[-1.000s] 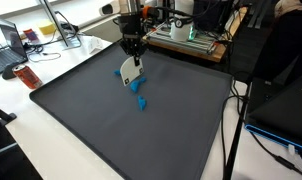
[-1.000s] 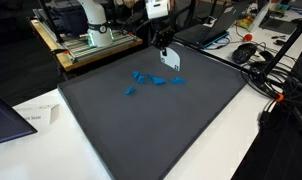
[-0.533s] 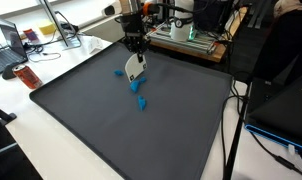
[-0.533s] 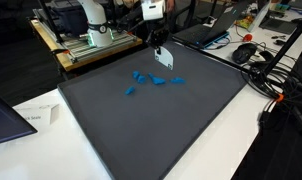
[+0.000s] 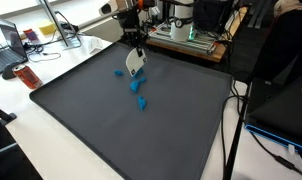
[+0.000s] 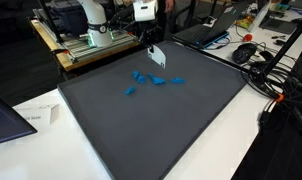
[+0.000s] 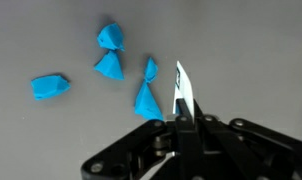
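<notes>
In an exterior view, the gripper (image 5: 137, 50) hangs in the upper middle of the frame, over the far part of a dark grey mat (image 5: 111, 130). Its jaws are drawn nearly together on the top edge of a white card (image 5: 136, 67). The card hangs directly beneath the fingertips, tilted a little. I cannot tell whether its lower edge meets the mat. Small blue pieces (image 5: 135, 86) lie on the mat just below and to the left of the card.

In an exterior view, the gripper (image 6: 149, 42) sits at the upper middle of the frame, pinching the white card (image 6: 157, 57). The card slants down to the lower right of the fingertips. The blue pieces (image 6: 141, 76) are scattered on the mat (image 6: 161, 130) below and left of it.

In the wrist view, the gripper (image 7: 181, 118) comes in from the bottom edge. The white card (image 7: 180, 90) shows edge-on as a thin sliver rising from between the closed jaws. The blue pieces (image 7: 146, 100) spread to its left, the nearest one just beside it.
</notes>
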Tool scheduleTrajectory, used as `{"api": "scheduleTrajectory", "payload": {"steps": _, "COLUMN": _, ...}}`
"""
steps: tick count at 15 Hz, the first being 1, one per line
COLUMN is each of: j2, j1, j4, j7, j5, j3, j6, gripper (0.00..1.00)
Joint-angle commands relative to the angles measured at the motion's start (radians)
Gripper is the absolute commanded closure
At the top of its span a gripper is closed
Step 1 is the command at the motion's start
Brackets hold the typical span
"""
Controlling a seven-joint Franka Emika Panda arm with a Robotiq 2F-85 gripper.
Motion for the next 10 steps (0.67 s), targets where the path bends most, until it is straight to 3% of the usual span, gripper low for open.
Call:
{"api": "scheduleTrajectory", "payload": {"steps": 1, "j2": -0.005, "j1": -0.029, "j4": 0.012, "j7": -0.106, "j5": 0.086, "j3": -0.018, "j6": -0.047, "gripper": 0.99}}
{"api": "scheduleTrajectory", "payload": {"steps": 10, "j2": 0.111, "j1": -0.095, "j4": 0.134, "j7": -0.302, "j5": 0.266, "j3": -0.038, "j6": -0.199, "gripper": 0.99}}
